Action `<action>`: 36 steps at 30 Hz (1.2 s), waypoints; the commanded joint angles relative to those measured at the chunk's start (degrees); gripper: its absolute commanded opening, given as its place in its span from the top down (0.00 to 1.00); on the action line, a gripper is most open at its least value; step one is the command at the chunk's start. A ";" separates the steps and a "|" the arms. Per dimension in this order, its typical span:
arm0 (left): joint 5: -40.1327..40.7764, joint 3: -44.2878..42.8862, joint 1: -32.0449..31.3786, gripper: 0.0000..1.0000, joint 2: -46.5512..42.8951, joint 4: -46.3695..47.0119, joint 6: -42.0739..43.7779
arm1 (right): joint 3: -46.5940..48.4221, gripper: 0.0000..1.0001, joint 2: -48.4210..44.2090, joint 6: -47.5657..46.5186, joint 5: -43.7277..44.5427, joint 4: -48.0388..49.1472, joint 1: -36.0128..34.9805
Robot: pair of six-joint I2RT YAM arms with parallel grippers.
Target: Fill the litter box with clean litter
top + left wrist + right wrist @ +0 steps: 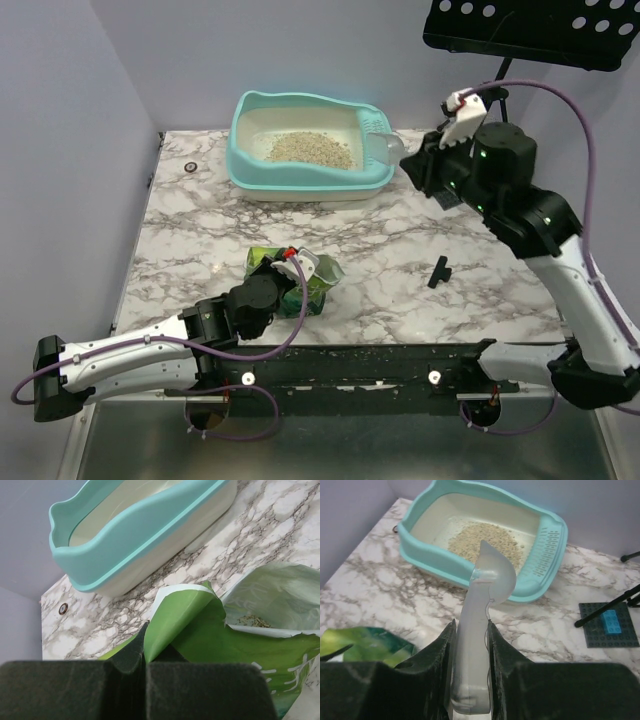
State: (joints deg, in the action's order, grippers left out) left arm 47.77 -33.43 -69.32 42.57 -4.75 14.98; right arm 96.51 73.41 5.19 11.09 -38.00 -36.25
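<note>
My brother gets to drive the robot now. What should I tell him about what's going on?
Left gripper: shut on the edge of the green pouch, which sits open on the table.
Right gripper: shut on the clear scoop, held by the slotted end of the litter box.
Done: a pile of litter sits in the box.
Left: part of the box floor is bare, and some litter shows in the pouch.

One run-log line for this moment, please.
left end effector: shut on pouch | right end effector: gripping clear scoop | litter box: litter pile inside
</note>
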 commanded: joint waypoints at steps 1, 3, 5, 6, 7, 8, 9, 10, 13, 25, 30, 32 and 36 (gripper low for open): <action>0.40 -1.20 0.50 1.00 0.06 -1.05 -0.13 | -3.78 0.99 -5.98 5.08 -12.91 -12.78 -0.14; 0.57 -1.37 0.50 1.00 0.06 -1.13 -0.13 | -5.97 0.99 -9.32 6.67 -17.92 -16.13 -0.14; 0.66 -1.46 0.50 1.00 0.06 -1.31 -0.22 | -9.57 0.99 -13.18 7.73 -23.54 -17.11 -0.14; 0.83 -1.46 0.50 1.00 -0.03 -1.31 -0.22 | -11.76 0.99 -14.94 8.69 -26.79 -17.28 -0.14; 0.84 -1.38 0.50 1.00 -0.11 -1.40 -0.13 | -13.35 0.99 -16.87 9.22 -28.91 -17.28 -0.14; 1.10 -1.29 0.50 1.00 -0.12 -1.40 -0.13 | -15.02 0.99 -18.28 9.66 -31.72 -17.28 -0.14; 1.27 -1.29 0.50 1.00 -0.12 -1.49 -0.13 | -16.34 0.99 -19.69 10.18 -34.01 -17.72 -0.14; 1.36 -1.37 0.50 1.00 -0.12 -1.40 -0.13 | -17.05 0.99 -20.66 10.62 -35.42 -18.07 -0.14; 1.27 -1.46 0.50 1.00 -0.12 -1.49 -0.22 | -19.42 0.99 -23.39 12.12 -38.77 -17.99 -0.14; 1.45 -1.46 0.50 1.00 -0.99 -1.57 -0.13 | -25.67 0.99 -22.70 18.01 -40.72 -7.89 -0.14; 1.10 -1.46 0.50 1.00 -1.26 -1.66 -0.22 | -25.58 0.99 -21.11 18.63 -38.43 -4.81 -0.14; 0.75 -1.55 0.50 1.00 -1.17 -1.66 -0.30 | -25.32 0.99 -21.11 18.98 -38.16 -3.75 -0.14; -0.13 -1.73 0.50 1.00 -1.34 -1.92 -0.57 | -24.27 0.99 -20.85 18.98 -37.64 -3.75 -0.14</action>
State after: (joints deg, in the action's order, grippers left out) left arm 47.72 -33.52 -69.32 42.06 -5.41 14.98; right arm 71.05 52.93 23.40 -28.12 -45.23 -36.27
